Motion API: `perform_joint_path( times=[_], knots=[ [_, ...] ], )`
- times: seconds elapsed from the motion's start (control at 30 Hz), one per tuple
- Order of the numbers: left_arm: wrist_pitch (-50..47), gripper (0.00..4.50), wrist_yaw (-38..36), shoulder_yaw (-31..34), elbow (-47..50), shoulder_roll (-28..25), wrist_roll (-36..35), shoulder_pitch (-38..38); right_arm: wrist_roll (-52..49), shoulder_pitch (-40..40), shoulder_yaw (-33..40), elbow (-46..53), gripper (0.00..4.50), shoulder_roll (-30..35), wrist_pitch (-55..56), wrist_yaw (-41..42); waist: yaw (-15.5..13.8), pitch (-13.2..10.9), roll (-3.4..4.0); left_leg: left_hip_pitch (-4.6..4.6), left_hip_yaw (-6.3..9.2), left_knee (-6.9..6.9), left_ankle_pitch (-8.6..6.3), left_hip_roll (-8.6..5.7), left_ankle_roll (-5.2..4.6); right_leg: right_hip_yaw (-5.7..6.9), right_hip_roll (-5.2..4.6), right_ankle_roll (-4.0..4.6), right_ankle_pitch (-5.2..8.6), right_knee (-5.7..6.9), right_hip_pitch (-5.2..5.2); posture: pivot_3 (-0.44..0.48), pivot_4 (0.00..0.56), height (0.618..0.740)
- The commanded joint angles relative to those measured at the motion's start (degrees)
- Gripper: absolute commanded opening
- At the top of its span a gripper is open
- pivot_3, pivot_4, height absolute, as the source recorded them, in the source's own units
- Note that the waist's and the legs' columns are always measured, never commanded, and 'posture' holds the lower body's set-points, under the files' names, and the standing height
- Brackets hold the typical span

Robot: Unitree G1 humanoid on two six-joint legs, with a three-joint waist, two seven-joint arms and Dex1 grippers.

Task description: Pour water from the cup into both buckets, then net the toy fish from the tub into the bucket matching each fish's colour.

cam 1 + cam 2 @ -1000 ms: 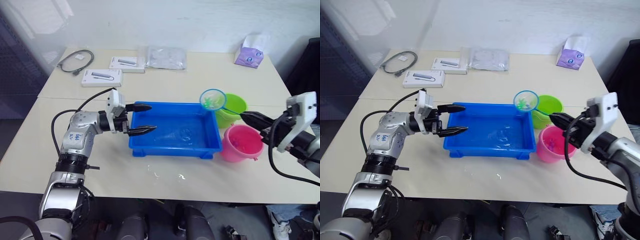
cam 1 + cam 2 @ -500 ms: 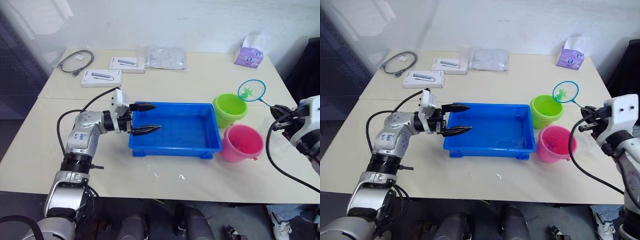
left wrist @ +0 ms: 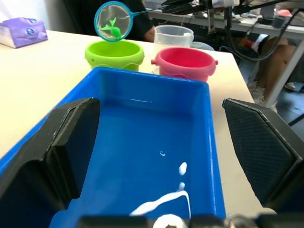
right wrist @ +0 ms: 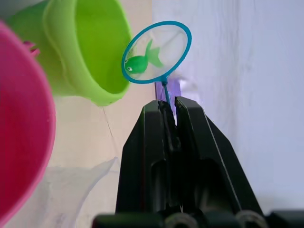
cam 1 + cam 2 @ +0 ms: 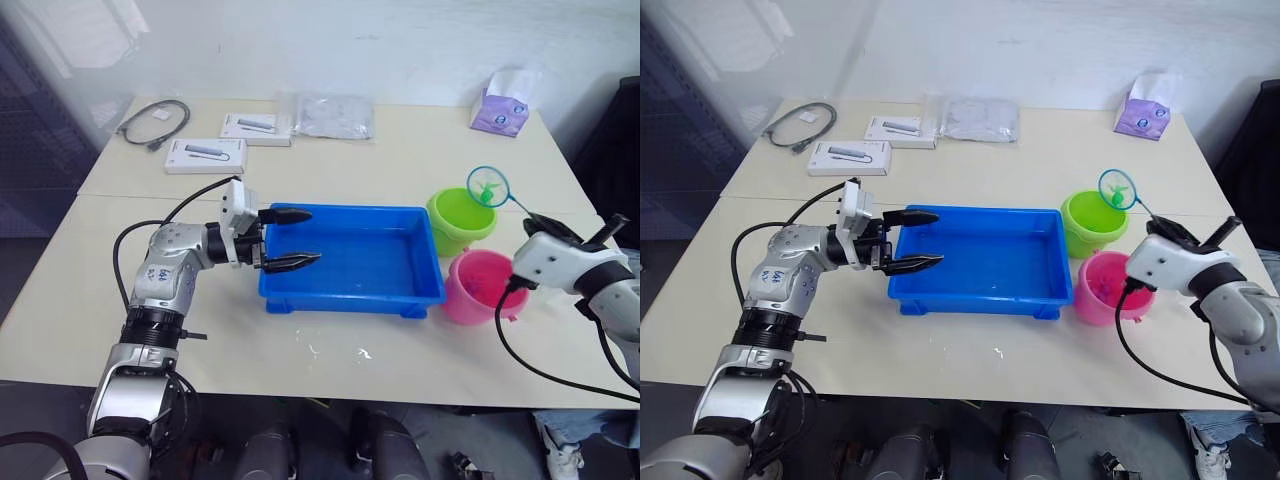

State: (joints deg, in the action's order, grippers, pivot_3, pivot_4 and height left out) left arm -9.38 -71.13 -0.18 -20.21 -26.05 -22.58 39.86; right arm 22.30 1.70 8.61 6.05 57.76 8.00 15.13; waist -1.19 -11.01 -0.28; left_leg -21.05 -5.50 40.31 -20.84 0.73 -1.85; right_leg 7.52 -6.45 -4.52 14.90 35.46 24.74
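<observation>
My right gripper [image 4: 167, 107] is shut on the net's thin handle. The net's blue hoop [image 5: 488, 186] hangs just above the far right rim of the lime green bucket [image 5: 460, 220], tilted, with a green toy fish [image 4: 137, 62] in its mesh. The pink bucket [image 5: 483, 286] stands in front of the green one, to the right of the blue tub [image 5: 350, 296]. Held open, my left gripper [image 5: 312, 236] hovers over the tub's left end with nothing between its fingers. The clear cup [image 3: 173, 35] stands to the right of the pink bucket, close to my right arm.
At the table's far side lie two white boxes [image 5: 204, 155], a clear plastic bag [image 5: 333, 115], a coiled grey cable [image 5: 153, 121] and a purple tissue pack [image 5: 503, 103]. A few water drops [image 5: 362, 352] lie on the table in front of the tub.
The net left the tub's right corner, swung out high to the right, then came back down over the green bucket's far rim as the right wrist turned. The left gripper barely moved.
</observation>
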Motion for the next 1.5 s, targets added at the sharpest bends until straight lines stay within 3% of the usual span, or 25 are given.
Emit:
perform_joint_path(
  times=[0.03,0.47,0.67,1.13,1.2,1.4,1.5],
  knots=[
    [1.18,4.45,-1.38,0.55,1.63,-1.07,-0.40,0.14,3.15,-0.18,0.07,-1.25,0.00,0.96,4.69,-1.40,0.00,0.00,0.00,0.00,-0.01,0.00,0.00,0.00,0.01,0.00,0.00,0.00,0.00,0.01,0.00,0.000,0.150,0.740],
    [2.17,4.45,-1.76,0.44,1.43,-1.29,0.04,0.03,9.06,3.17,2.31,-2.89,0.00,0.50,9.04,-7.29,-0.04,0.00,0.00,0.01,0.02,0.00,0.01,0.00,0.02,-0.05,0.00,0.00,0.00,0.00,-0.04,0.000,0.150,0.740],
    [2.31,4.45,-1.55,0.29,1.06,-0.84,0.14,0.36,7.48,2.22,0.73,-4.17,0.00,0.73,10.08,-3.72,-0.06,0.00,0.00,0.02,0.06,0.00,0.01,-0.01,0.02,-0.05,0.00,0.00,0.00,-0.03,-0.09,0.000,0.150,0.740],
    [2.14,4.45,-0.58,-0.20,1.66,-0.18,0.21,0.29,6.86,3.88,3.55,-5.15,0.00,-0.25,11.11,-5.09,0.01,0.00,0.00,0.05,0.05,0.01,0.02,0.00,0.01,-0.06,0.01,0.00,0.00,-0.01,-0.10,0.000,0.150,0.740],
    [1.86,4.45,-0.03,0.38,1.74,-0.31,-0.14,0.31,1.80,5.11,5.72,-4.27,0.00,-1.85,8.82,-3.42,0.00,0.00,0.00,0.05,0.06,0.01,0.02,0.00,0.01,-0.05,0.01,0.00,0.00,-0.01,-0.11,0.000,0.150,0.740],
    [-3.25,4.45,-2.11,5.03,6.09,-4.13,-6.18,-1.21,-32.62,7.09,7.60,8.95,0.00,-10.04,-8.62,13.98,0.39,0.00,0.00,0.06,0.13,0.02,0.02,0.06,0.01,0.00,0.07,0.01,0.00,-0.01,-0.14,0.000,0.150,0.740],
    [-5.45,4.45,-2.88,6.32,8.95,-6.25,-8.19,-2.34,-39.50,7.53,8.52,13.76,0.00,-11.22,-15.73,16.30,0.54,-0.01,0.01,0.06,0.17,0.02,0.02,0.09,0.01,-0.05,0.04,0.02,0.00,0.00,-0.14,0.000,0.150,0.740]
  ],
)
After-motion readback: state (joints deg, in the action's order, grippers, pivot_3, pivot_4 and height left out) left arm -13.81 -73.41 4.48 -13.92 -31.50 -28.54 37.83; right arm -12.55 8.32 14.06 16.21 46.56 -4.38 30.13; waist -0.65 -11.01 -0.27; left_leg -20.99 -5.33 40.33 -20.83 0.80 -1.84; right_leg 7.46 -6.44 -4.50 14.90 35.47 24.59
